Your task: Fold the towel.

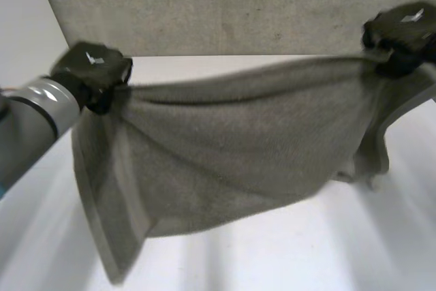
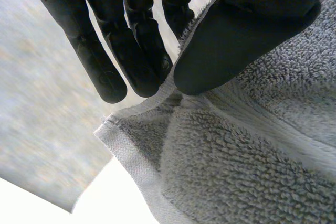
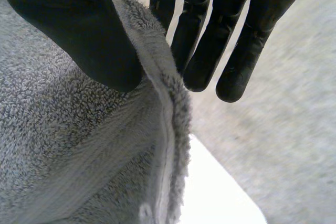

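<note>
A grey terry towel (image 1: 231, 155) hangs stretched in the air between my two hands, sagging down toward the white table (image 1: 293, 250). My left hand (image 1: 92, 73) holds its left upper corner; in the left wrist view the thumb (image 2: 236, 40) presses the towel's hem (image 2: 173, 98) against the straight fingers (image 2: 131, 51). My right hand (image 1: 402, 35) holds the right upper corner; in the right wrist view its thumb (image 3: 84, 35) pinches the towel's edge (image 3: 168, 103) against the fingers (image 3: 210, 40). The towel's lower folds hang above the table at both sides.
A grey panel (image 1: 225, 5) stands behind the table along its far edge. My left forearm (image 1: 34, 120) reaches in low from the near left. Bare white table lies below and in front of the hanging towel.
</note>
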Tool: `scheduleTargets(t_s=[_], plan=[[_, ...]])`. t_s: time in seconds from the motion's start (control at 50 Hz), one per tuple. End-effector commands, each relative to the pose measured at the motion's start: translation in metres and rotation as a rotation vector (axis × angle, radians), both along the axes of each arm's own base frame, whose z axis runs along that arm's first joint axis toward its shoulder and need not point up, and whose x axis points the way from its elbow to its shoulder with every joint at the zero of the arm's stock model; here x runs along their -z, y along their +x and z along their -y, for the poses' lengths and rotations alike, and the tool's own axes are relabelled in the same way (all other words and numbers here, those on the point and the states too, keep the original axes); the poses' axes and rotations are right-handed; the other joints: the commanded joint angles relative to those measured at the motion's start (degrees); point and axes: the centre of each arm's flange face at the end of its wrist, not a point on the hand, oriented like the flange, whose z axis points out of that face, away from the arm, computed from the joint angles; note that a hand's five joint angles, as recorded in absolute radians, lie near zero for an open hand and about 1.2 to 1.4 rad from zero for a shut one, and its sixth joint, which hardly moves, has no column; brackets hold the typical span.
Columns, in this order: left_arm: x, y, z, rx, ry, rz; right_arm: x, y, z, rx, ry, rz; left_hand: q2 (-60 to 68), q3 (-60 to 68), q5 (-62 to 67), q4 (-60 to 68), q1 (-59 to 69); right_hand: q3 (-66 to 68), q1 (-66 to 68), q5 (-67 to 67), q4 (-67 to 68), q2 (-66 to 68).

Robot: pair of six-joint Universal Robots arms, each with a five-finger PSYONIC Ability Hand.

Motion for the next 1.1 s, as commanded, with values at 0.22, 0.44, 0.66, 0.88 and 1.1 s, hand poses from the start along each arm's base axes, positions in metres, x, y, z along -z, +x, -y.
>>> scheduleTargets(t_s=[0.22,0.44,0.66,0.88,1.1], plan=[[-0.022,-0.019,0.112,-0.041,-0.608,-0.135,-0.007,0.042,0.093,0.157,-0.584,0.095,10.1,10.2,10.7,10.2,12.7,11.9,18.7,17.0,11.4,12.6],[-0.064,-0.007,0.103,-0.034,-0.760,-0.326,-0.056,0.035,0.066,0.136,-0.726,0.261,10.1,10.2,10.7,10.2,12.7,11.9,18.7,17.0,11.4,12.6],[0.033,-0.001,0.085,-0.044,-0.447,-0.224,0.070,0.040,0.046,0.046,-0.233,0.112,10.1,10.2,10.7,10.2,12.7,11.9,18.7,17.0,11.4,12.6],[0.133,0.012,0.033,-0.043,-0.102,0.006,0.177,0.031,0.009,0.032,0.093,-0.043,10.1,10.2,10.7,10.2,12.7,11.9,18.7,17.0,11.4,12.6],[0.153,0.016,0.003,-0.015,0.093,0.117,0.196,0.011,-0.002,0.040,0.255,-0.046,10.1,10.2,10.7,10.2,12.7,-6.0,0.8,-0.9,-6.5,-5.4]])
